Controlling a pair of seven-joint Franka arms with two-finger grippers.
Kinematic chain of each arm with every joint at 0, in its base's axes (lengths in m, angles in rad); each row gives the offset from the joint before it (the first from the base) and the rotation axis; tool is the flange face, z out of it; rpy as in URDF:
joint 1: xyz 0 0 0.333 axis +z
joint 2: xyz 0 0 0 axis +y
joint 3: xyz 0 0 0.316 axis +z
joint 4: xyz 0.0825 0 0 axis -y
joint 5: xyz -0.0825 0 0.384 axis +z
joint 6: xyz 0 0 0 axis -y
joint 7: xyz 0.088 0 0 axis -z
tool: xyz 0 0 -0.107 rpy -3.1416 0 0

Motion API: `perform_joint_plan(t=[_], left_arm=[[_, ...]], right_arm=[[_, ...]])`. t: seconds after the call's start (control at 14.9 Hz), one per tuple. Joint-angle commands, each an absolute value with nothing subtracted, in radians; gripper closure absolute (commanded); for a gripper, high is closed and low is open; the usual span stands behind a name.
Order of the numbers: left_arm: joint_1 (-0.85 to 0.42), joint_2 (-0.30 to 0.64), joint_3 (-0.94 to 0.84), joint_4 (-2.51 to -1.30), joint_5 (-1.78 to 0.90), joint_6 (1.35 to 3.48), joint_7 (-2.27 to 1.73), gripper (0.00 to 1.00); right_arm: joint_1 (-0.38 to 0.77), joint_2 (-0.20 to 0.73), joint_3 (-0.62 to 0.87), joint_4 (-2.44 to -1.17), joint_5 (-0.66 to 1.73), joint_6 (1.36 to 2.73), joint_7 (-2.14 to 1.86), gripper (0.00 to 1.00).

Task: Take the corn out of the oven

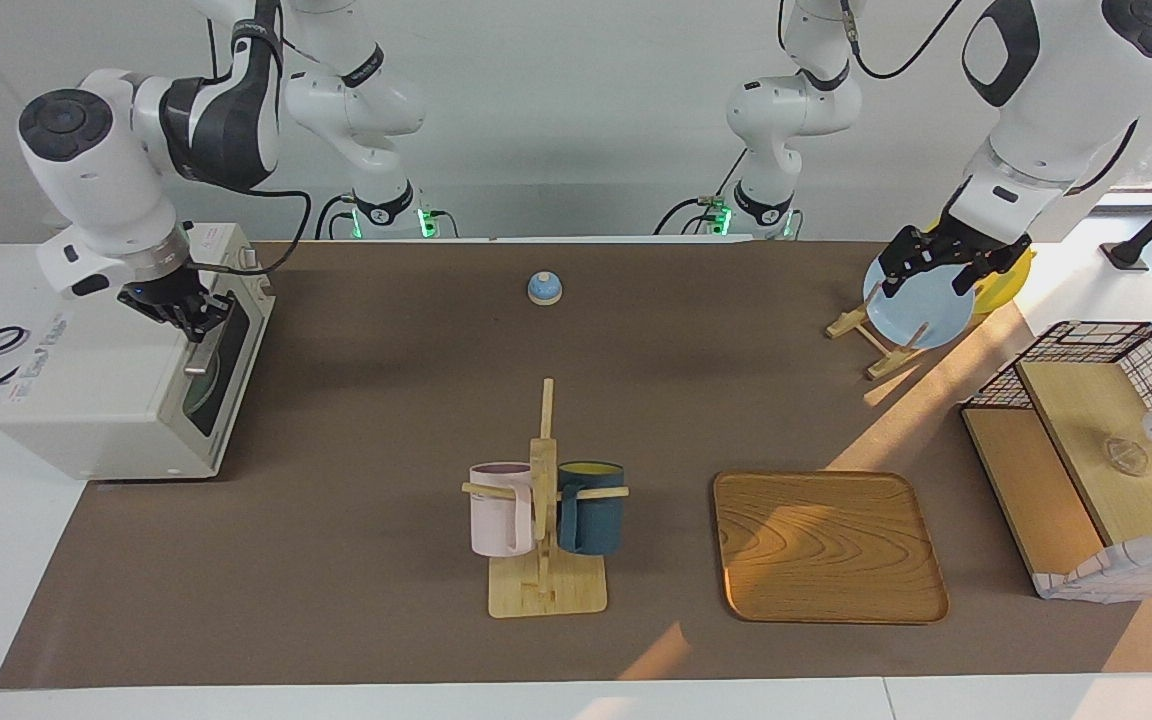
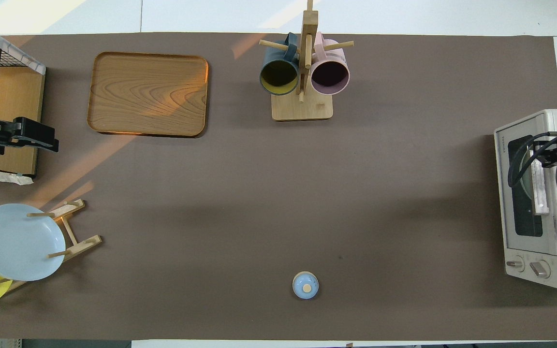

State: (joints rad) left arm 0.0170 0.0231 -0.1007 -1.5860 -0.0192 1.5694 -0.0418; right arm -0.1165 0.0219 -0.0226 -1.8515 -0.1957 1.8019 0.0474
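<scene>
The off-white oven stands at the right arm's end of the table, also in the overhead view. Its dark glass door is closed, with the metal bar handle across it. The corn is hidden; none shows through the glass. My right gripper hangs at the door's upper edge, just above the handle, also in the overhead view. My left gripper waits, open and empty, high beside the wire basket.
A small blue bell sits near the robots at mid-table. A wooden mug rack holds a pink and a dark blue mug. A wooden tray lies beside it. A blue plate, a yellow plate and a wire basket stand at the left arm's end.
</scene>
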Motion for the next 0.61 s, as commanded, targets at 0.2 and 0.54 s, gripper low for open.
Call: perform_joint_plan(t=[0.2, 0.54], left_arm=[[0.025, 0.011, -0.106, -1.597, -0.015, 1.572, -0.043, 0.0], [0.02, 0.011, -0.106, -1.597, -0.015, 1.572, -0.043, 0.0]], right_arm=[[-0.143, 0.002, -0.012, -1.922, -0.166, 1.878, 0.038, 1.0], [-0.152, -0.003, -0.012, -1.976, -0.166, 1.9, 0.037, 1.0]])
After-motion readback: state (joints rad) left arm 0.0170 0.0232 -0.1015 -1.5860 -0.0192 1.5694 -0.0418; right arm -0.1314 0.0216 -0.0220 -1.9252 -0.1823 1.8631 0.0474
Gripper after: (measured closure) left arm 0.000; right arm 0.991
